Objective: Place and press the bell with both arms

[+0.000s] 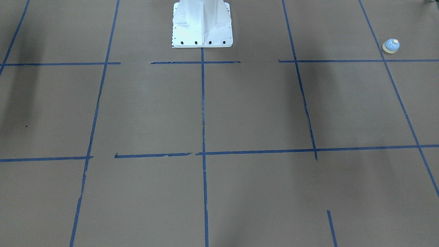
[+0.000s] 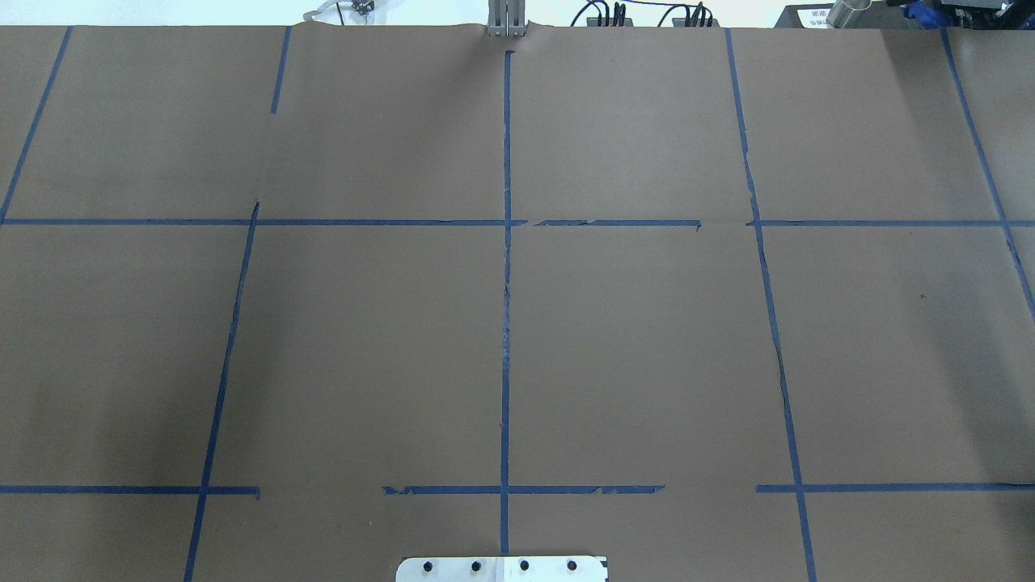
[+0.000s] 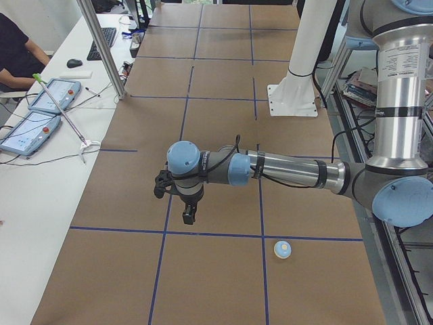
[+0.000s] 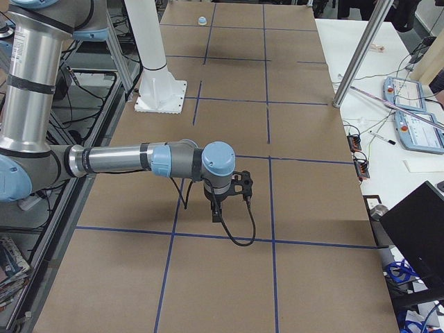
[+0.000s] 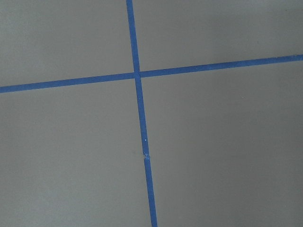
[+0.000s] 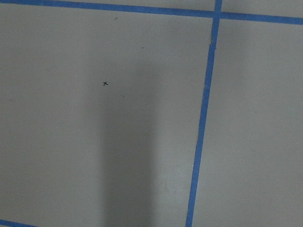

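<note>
The bell [image 1: 391,45], light blue with a cream button and base rim, stands on the brown table near the robot's left end. It also shows in the exterior left view [image 3: 283,249] and far off in the exterior right view [image 4: 202,21]. My left gripper [image 3: 188,217] hangs above the table, apart from the bell and farther out from the robot's side than it. My right gripper [image 4: 216,216] hangs above the table's other end. Both show only in the side views, so I cannot tell whether they are open or shut. The wrist views show only table and tape.
The white pedestal [image 1: 202,24] stands at the robot's side, mid-table. Blue tape lines [image 2: 506,323] grid the brown surface. A white side table with tablets [image 3: 40,112], a metal post [image 3: 101,47] and a seated person [image 3: 17,54] lie along the far edge.
</note>
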Action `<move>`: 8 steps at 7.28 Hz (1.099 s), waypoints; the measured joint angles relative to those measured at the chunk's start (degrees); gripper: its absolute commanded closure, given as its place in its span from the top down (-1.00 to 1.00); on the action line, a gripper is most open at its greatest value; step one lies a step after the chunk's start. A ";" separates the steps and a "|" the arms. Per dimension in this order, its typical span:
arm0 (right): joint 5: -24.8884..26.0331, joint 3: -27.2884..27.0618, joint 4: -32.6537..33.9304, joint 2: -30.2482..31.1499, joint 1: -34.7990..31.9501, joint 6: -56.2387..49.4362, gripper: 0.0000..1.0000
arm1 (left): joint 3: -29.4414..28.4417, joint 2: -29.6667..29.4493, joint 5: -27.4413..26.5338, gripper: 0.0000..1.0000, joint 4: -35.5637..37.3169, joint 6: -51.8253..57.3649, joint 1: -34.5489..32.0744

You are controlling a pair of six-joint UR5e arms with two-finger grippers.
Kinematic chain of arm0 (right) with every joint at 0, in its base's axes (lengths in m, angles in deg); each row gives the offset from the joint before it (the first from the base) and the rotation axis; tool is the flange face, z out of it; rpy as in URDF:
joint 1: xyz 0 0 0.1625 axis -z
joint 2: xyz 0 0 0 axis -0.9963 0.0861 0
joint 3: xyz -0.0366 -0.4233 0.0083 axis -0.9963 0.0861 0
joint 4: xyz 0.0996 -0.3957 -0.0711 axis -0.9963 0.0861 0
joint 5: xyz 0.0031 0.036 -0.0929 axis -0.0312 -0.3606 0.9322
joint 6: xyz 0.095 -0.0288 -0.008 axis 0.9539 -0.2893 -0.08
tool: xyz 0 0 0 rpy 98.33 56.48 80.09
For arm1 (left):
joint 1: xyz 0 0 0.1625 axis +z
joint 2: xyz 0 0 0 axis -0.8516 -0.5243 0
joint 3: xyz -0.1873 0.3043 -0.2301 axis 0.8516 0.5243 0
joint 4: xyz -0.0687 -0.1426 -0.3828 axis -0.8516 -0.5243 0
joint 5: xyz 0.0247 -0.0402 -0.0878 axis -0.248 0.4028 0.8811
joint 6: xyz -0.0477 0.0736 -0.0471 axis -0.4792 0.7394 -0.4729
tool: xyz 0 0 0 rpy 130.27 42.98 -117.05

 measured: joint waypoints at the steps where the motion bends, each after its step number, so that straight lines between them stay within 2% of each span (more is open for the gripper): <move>1: 0.00 -0.08 -0.01 0.02 0.00 -0.02 1.00 | 0.15 0.06 -0.05 1.00 -0.09 -0.01 0.03; 8: -0.08 -0.36 -0.01 0.11 0.00 0.18 1.00 | 1.87 1.20 -0.08 1.00 -0.75 -0.02 0.27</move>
